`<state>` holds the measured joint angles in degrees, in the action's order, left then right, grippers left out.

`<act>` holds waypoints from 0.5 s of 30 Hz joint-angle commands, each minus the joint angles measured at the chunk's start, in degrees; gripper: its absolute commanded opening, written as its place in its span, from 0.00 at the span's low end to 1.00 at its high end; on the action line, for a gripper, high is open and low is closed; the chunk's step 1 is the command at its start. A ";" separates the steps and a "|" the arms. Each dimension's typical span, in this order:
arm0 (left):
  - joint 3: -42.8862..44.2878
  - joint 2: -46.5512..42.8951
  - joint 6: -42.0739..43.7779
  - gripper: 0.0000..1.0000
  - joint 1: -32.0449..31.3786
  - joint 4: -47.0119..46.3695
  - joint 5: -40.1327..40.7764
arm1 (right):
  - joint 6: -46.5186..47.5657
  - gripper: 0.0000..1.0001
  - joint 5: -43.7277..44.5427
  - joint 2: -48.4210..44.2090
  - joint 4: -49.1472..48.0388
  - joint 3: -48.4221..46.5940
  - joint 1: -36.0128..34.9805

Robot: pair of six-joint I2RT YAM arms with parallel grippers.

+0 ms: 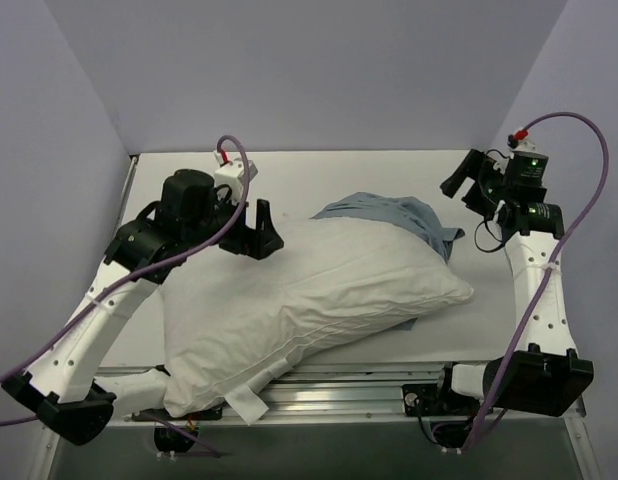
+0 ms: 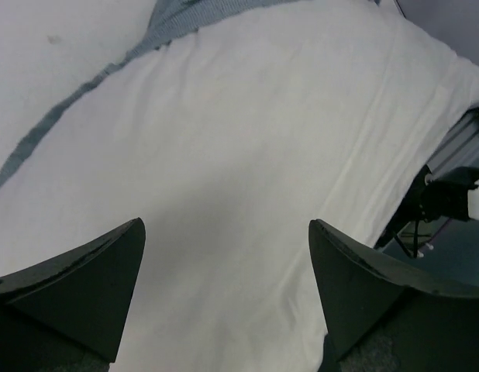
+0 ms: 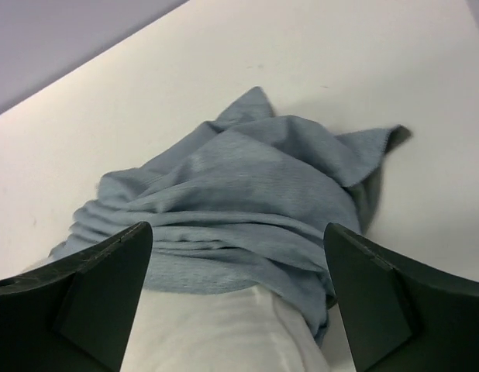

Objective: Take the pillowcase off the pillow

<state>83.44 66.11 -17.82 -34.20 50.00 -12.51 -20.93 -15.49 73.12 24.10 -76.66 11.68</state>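
Observation:
The white pillow [image 1: 299,290] lies diagonally across the table, with a small white tag [image 1: 251,405] at its near edge. The blue-grey pillowcase [image 1: 394,215] is bunched behind and under the pillow's right part. My left gripper [image 1: 254,232] is open and empty, just above the pillow's far left side. Its wrist view shows the pillow [image 2: 247,155] between the fingers and a strip of the pillowcase [image 2: 185,15] beyond. My right gripper [image 1: 467,185] is open and empty, raised to the right of the pillowcase. Its wrist view shows the crumpled pillowcase [image 3: 239,194] beyond the pillow's end [image 3: 216,333].
The white table [image 1: 319,172] is boxed in by lilac walls at the back and both sides. An aluminium rail [image 1: 349,385] runs along the near edge under the pillow. A black mount with cables [image 2: 449,194] sits past the pillow's edge.

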 commanded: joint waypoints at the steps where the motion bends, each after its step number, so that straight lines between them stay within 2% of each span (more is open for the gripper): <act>1: 6.55 7.77 3.93 0.94 1.93 -0.16 2.68 | 3.78 0.88 -4.72 1.05 -1.95 -2.43 -6.48; 5: 10.86 17.29 1.92 0.94 2.03 -1.91 -3.47 | 7.81 0.94 -3.33 6.14 -1.60 -6.38 -16.32; 8: 8.94 22.04 -2.20 0.94 1.41 -7.09 -9.80 | 10.64 0.96 -0.25 13.16 0.15 -11.21 -23.01; 15: -0.89 25.48 -7.13 0.96 -5.61 -13.25 -9.46 | 16.44 1.00 5.81 24.86 5.60 -19.22 -32.15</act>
<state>85.47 92.60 -21.41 -36.77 41.06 -18.68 -8.64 -14.31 95.13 25.50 -92.51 -18.35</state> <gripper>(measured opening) 0.950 0.994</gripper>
